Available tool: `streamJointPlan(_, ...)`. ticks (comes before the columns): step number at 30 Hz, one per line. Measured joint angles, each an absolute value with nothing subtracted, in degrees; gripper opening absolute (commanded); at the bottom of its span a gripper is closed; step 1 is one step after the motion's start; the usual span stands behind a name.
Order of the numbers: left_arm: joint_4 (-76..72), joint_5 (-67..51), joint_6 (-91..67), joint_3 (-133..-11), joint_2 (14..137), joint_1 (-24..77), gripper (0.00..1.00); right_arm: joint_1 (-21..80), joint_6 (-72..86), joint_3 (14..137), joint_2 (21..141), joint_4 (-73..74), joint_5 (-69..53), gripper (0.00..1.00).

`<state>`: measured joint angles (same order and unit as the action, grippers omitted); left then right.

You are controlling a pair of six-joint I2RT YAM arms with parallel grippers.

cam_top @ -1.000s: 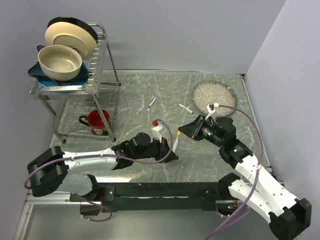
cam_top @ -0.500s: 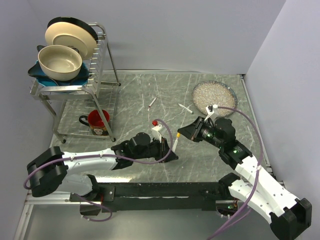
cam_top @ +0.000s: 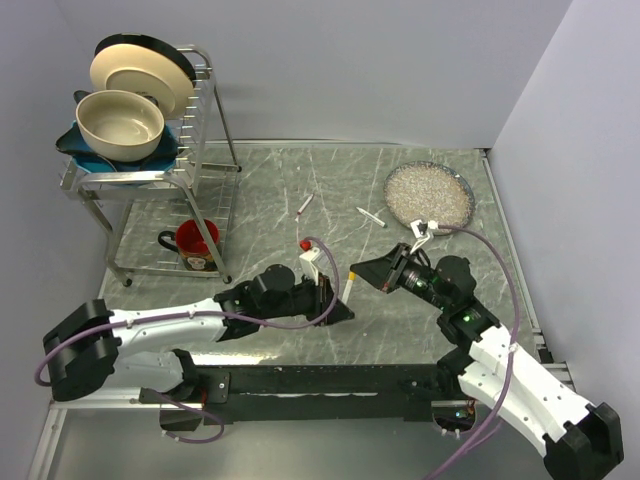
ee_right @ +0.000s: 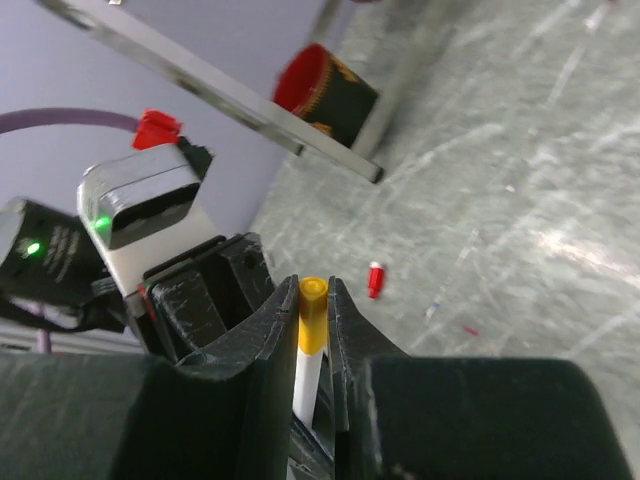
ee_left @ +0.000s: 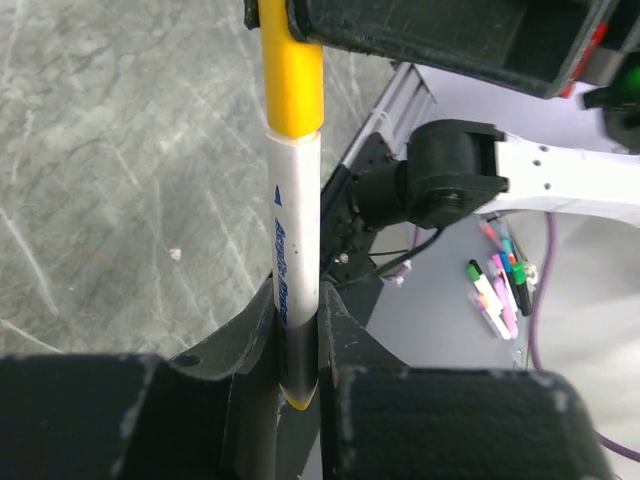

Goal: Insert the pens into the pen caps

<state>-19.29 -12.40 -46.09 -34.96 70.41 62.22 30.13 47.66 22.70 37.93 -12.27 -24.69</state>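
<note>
Yellow cap (ee_left: pixel 291 75) sits on the end of a white pen (ee_left: pixel 296 250), held above the table's (cam_top: pixel 270 180) near middle.
The left gripper (ee_left: pixel 298 325) clenches the barrel and the right gripper (ee_right: pixel 313 300) clenches the cap; a second pen (cam_top: pixel 305 205) and a third pen (cam_top: pixel 371 216) lie farther back, and a red cap (cam_top: pixel 305 244) lies by the left arm.

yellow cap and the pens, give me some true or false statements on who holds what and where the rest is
1. The left gripper is shut on a white pen. True.
2. The right gripper holds the red cap. False: it is shut on the yellow cap; the red cap lies on the table.
3. The yellow cap meets the end of the held pen. True.
4. All three pens are in the grippers. False: a second pen and a third pen lie on the table.
5. The red mug sits low in the dish rack. True.
</note>
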Motion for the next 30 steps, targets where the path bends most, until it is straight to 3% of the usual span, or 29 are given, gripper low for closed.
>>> streamJointPlan(5,-19.1,-12.6,-45.6,-34.9,67.2,62.5,0.01,30.4,48.4,20.7,34.4,-17.2,-25.7,0.04)
streamJointPlan(7,-19.4,-12.6,-45.1,-34.6,65.8,62.8,0.01,30.7,48.4,20.7,33.8,-18.0,-26.0,0.11)
streamJointPlan(10,-20.3,-12.6,-43.8,-33.0,63.4,63.0,0.01,31.1,48.4,20.9,33.7,-18.9,-27.4,0.34)
streamJointPlan(11,-20.3,-12.5,-43.0,-32.4,62.6,63.0,0.01,31.2,48.5,21.1,34.0,-18.8,-27.8,0.45)
streamJointPlan(19,-21.5,-9.6,-38.0,-31.8,55.2,62.1,0.01,31.7,47.3,24.1,33.5,-11.0,-30.6,0.74)
streamJointPlan(30,-15.5,-10.0,-33.0,-31.8,49.1,62.1,0.01,32.5,40.9,38.9,36.3,-9.8,-33.5,0.84)
